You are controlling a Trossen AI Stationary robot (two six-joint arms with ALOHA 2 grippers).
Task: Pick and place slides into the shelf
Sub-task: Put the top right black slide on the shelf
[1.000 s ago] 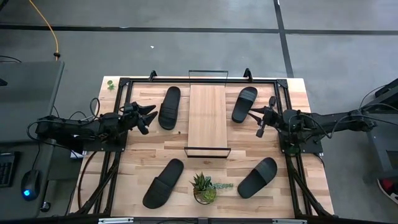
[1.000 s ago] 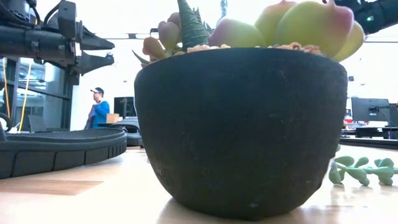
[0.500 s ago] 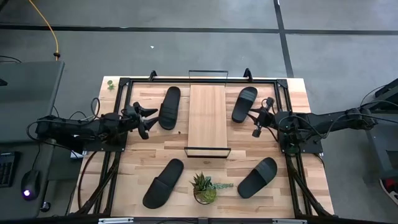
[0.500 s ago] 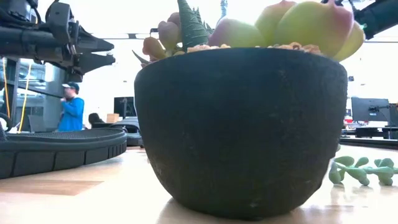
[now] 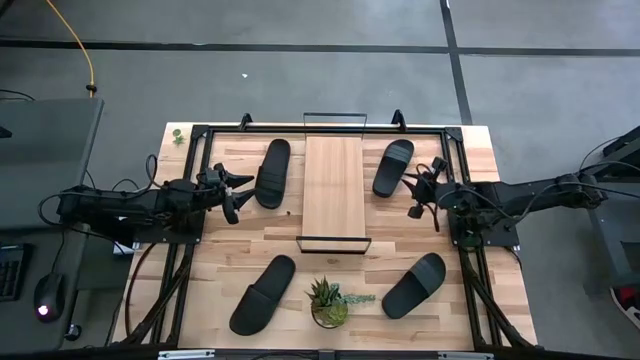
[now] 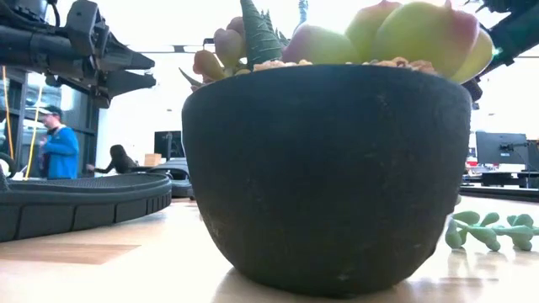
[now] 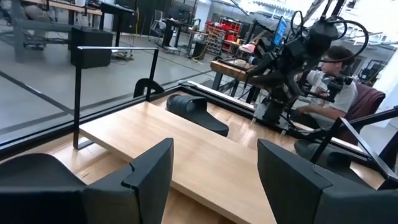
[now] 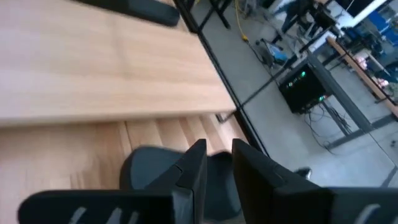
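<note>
Four black slides lie on the table: far-left (image 5: 272, 172), far-right (image 5: 393, 167), near-left (image 5: 263, 294) and near-right (image 5: 414, 285). The light-wood shelf (image 5: 332, 190) with black wire ends stands between the two far slides, with nothing on its board. My left gripper (image 5: 232, 190) is open and hovers just left of the far-left slide (image 7: 31, 180), pointing across the shelf (image 7: 186, 155). My right gripper (image 5: 420, 195) hovers by the near end of the far-right slide (image 8: 155, 177), fingers (image 8: 193, 165) a narrow gap apart, touching nothing.
A potted succulent (image 5: 328, 300) stands at the near edge between the two near slides and fills the low view (image 6: 328, 168). A black metal frame (image 5: 200, 135) runs along the table's sides. People (image 6: 55, 143) move in the room behind.
My right gripper has turned about its wrist and shifted slightly toward the table's left, nearer the far-right slide. The slides and shelf have stayed put. A person in the background has walked leftward.
</note>
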